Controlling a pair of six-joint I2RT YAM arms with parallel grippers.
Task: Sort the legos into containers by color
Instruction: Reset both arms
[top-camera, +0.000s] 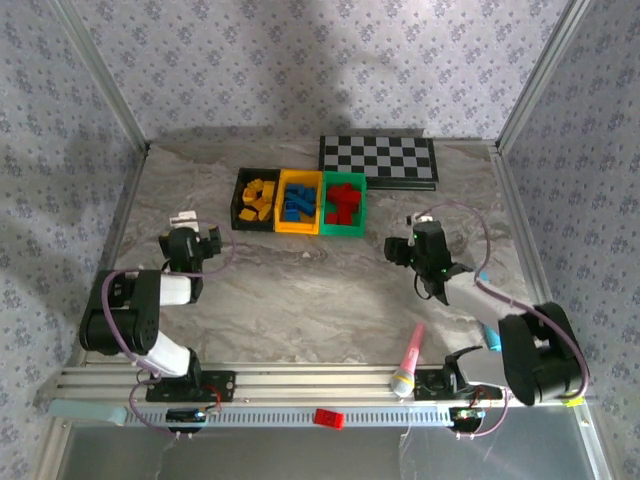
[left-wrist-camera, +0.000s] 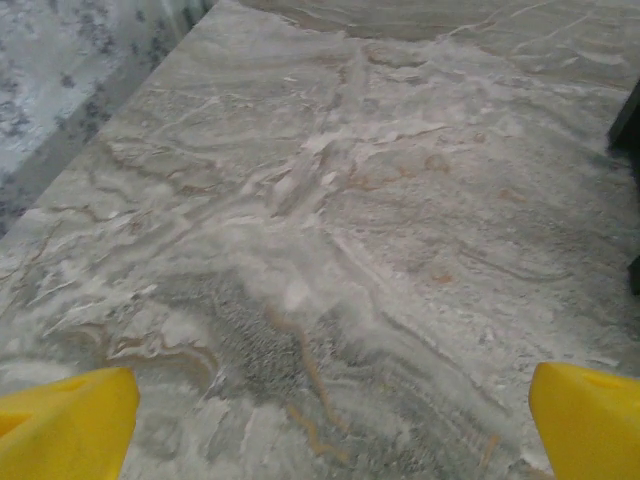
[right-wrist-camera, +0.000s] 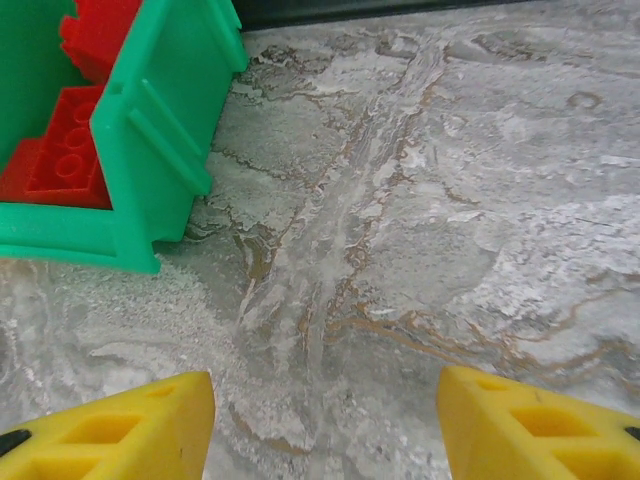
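two grippers, both empty. the left gripper (left-wrist-camera: 330, 425) stands spread wide, its yellow fingertips (left-wrist-camera: 65, 425) at the far corners of its wrist view with bare marbled table (left-wrist-camera: 330, 200) between them, gripping and touching nothing. the right gripper (right-wrist-camera: 325, 420) is parted less wide over bare table, with nothing between its fingers. in that wrist view the green bin (right-wrist-camera: 170, 130) sits at about 10 o'clock from the gripper, apart from it, with red bricks (right-wrist-camera: 60, 165) inside. in the top view the left gripper (top-camera: 184, 222) is at 9 o'clock of the table's middle and the right gripper (top-camera: 413, 232) at 3 o'clock. at 12 o'clock three bins stand side by side, touching: a black bin (top-camera: 237, 200) holding yellow bricks (top-camera: 258, 198), a yellow bin (top-camera: 298, 229) holding blue bricks (top-camera: 298, 200), and the green bin (top-camera: 343, 233) holding red ones. each heap is too clustered to count. one loose red brick (top-camera: 328, 418) lies on the metal rail (top-camera: 280, 380) at 6 o'clock, between the arm bases. one checkerboard (top-camera: 378, 160) lies at 1 o'clock just behind the bins, and one pink marker (top-camera: 410, 358) at 5 o'clock.
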